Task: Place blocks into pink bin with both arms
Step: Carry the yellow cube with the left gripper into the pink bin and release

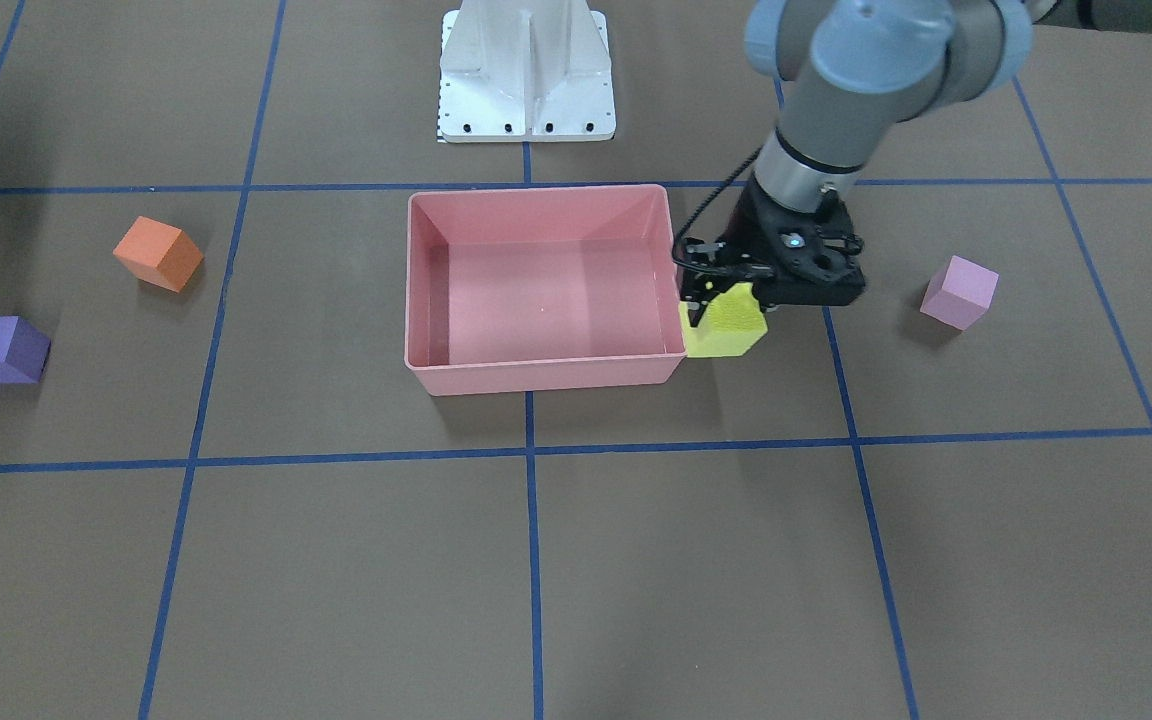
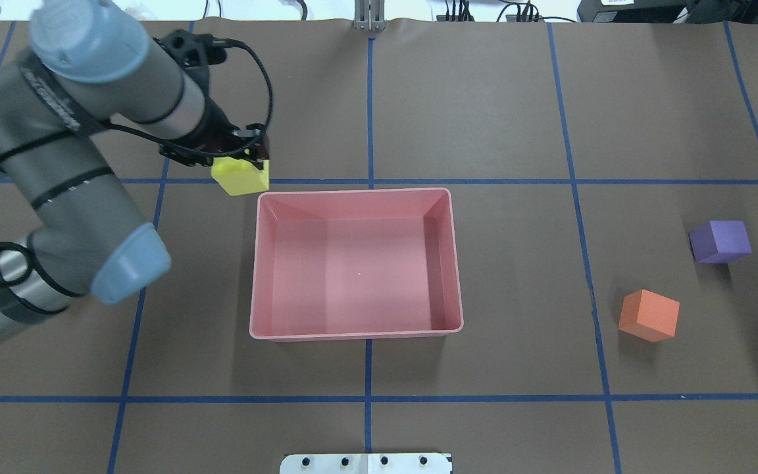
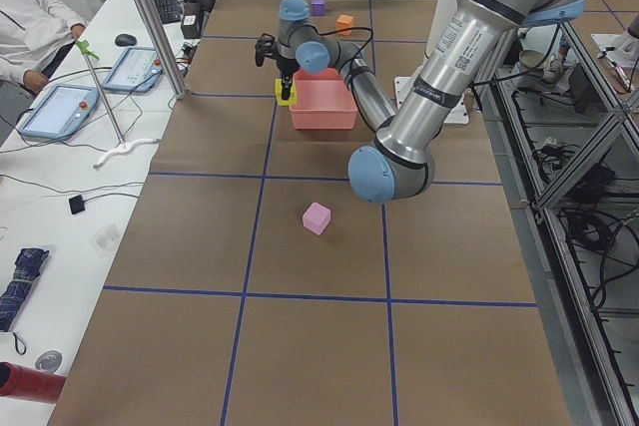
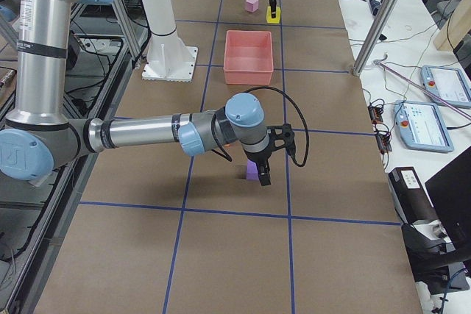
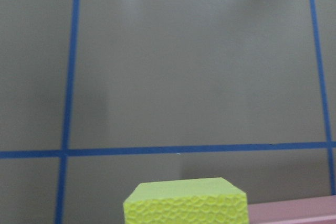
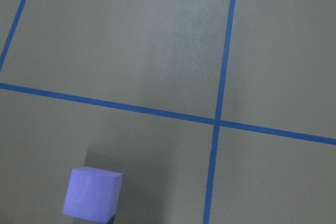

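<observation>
My left gripper (image 1: 731, 300) is shut on the yellow block (image 1: 726, 328), holding it just outside a far corner of the pink bin (image 1: 546, 375). The same shows in the overhead view: gripper (image 2: 244, 161), yellow block (image 2: 242, 179), empty bin (image 2: 353, 334). The light pink-lilac block (image 1: 958, 292) lies on my left side. The orange block (image 2: 649, 316) and dark purple block (image 2: 720, 241) lie on my right side. My right gripper (image 4: 262, 173) shows only in the exterior right view, over the purple block (image 4: 252, 171); I cannot tell if it is open.
The white pedestal base (image 1: 526, 75) stands behind the bin. Blue tape lines cross the brown table. Operators' desks with tablets (image 4: 427, 119) run along the far side. The right wrist view shows the purple block (image 6: 92, 192) on the table below.
</observation>
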